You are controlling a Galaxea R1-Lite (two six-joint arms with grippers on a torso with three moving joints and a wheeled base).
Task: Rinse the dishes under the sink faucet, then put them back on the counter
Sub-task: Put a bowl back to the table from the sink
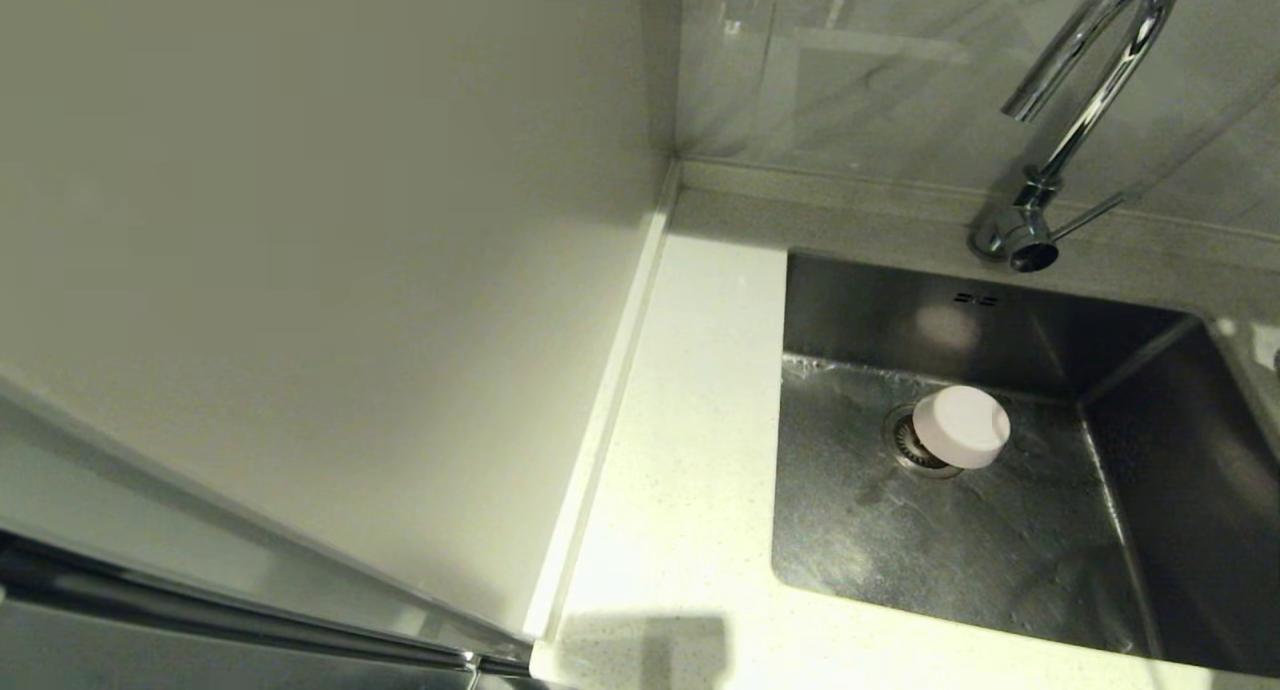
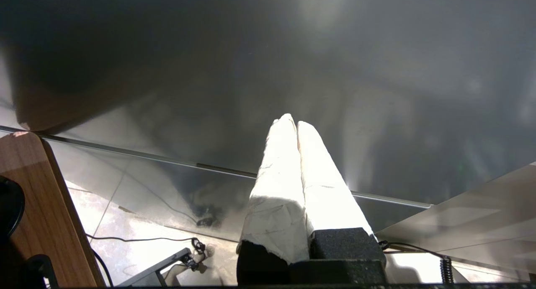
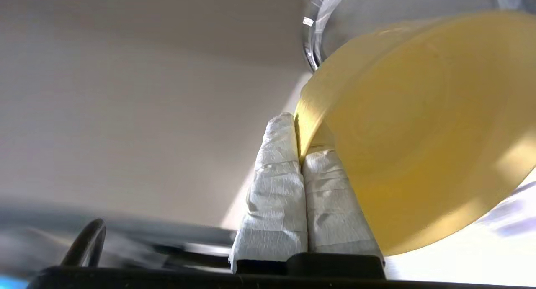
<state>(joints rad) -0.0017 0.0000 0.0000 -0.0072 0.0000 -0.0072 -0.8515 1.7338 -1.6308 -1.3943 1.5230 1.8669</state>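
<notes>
A pale, pinkish-white bowl (image 1: 962, 426) lies upside down in the steel sink (image 1: 900, 550), resting partly over the round drain (image 1: 912, 442). The chrome faucet (image 1: 1090, 80) arches over the sink's back right. The white speckled counter (image 1: 690, 420) runs along the sink's left side. Neither arm shows in the head view. In the right wrist view my right gripper (image 3: 296, 125) is shut on the rim of a yellow-green bowl (image 3: 418, 134), which is tilted on edge. My left gripper (image 2: 293, 121) is shut and empty, parked low in front of a dark cabinet face.
A plain cream wall panel (image 1: 300, 270) stands along the counter's left. The faucet's thin lever (image 1: 1090, 215) sticks out to the right of its base. A clear glass rim (image 3: 312, 33) shows just beyond the yellow-green bowl. Cables lie on the floor (image 2: 138, 238) below the left arm.
</notes>
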